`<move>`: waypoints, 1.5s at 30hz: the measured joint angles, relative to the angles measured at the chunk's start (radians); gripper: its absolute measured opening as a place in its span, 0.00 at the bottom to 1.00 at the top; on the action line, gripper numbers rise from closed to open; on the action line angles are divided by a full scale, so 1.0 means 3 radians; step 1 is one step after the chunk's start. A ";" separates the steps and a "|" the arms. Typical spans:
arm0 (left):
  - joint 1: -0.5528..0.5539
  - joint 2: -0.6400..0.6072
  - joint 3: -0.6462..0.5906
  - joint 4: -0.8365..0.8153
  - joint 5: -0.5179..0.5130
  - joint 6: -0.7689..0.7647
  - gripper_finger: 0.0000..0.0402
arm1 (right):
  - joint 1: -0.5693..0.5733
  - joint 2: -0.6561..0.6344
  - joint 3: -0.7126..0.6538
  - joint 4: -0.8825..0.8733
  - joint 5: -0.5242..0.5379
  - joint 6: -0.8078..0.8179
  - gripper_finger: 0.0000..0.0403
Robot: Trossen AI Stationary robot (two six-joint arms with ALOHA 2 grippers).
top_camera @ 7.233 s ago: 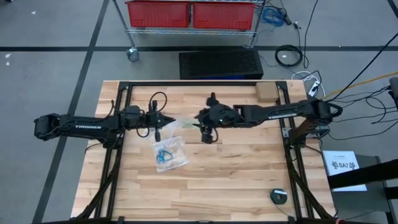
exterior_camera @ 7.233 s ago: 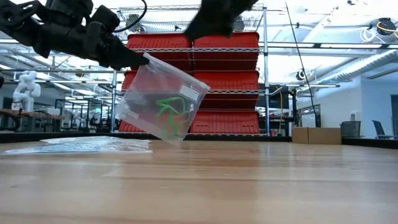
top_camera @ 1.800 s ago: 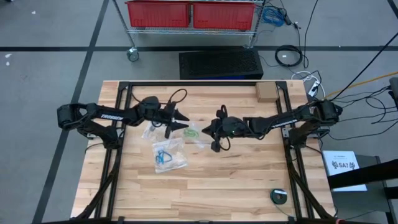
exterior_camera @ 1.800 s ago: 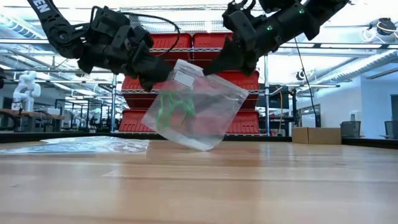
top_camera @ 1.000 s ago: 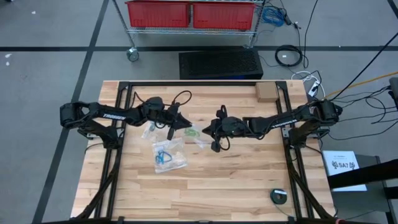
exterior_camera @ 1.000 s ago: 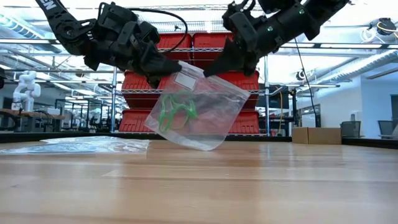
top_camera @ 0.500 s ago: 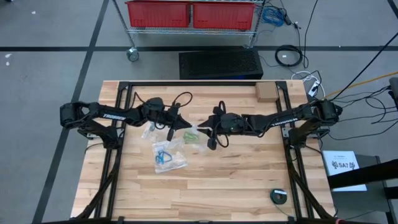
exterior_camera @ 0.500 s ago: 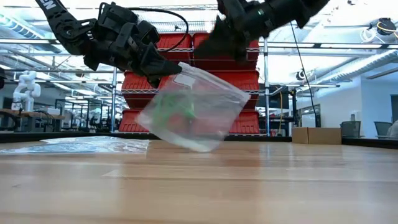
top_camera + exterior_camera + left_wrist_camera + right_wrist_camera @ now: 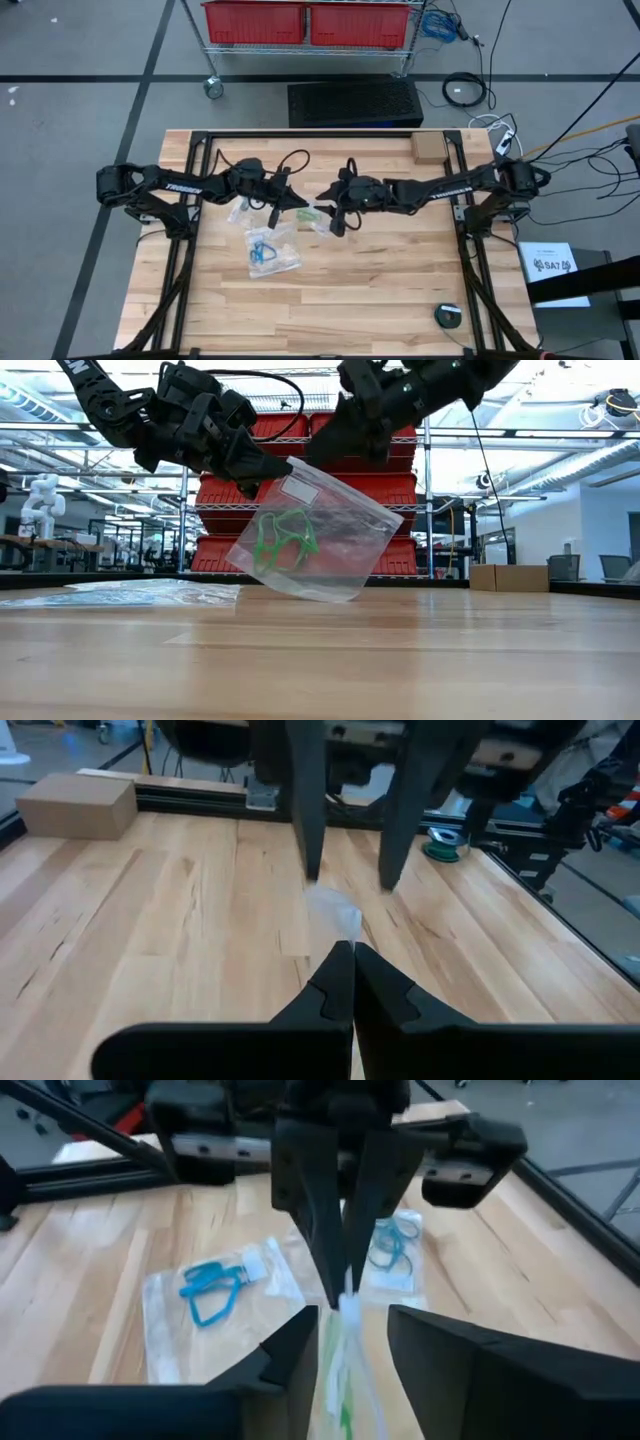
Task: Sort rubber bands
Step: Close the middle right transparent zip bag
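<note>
Holding the clear bag [image 9: 320, 545] of green rubber bands [image 9: 284, 538] pinched in your left gripper [image 9: 300, 206], regrasp its 3 o'clock edge with the parted right gripper [image 9: 322, 193].

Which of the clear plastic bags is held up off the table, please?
The bag with green rubber bands, pinched at its top corner by the left gripper; the other bags lie flat on the table.
</note>
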 joint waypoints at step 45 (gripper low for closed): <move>0.0053 -0.0001 0.0003 -0.0015 -0.0108 0.0052 0.00 | -0.0104 0.0246 0.0004 -0.0213 -0.0254 0.0060 0.02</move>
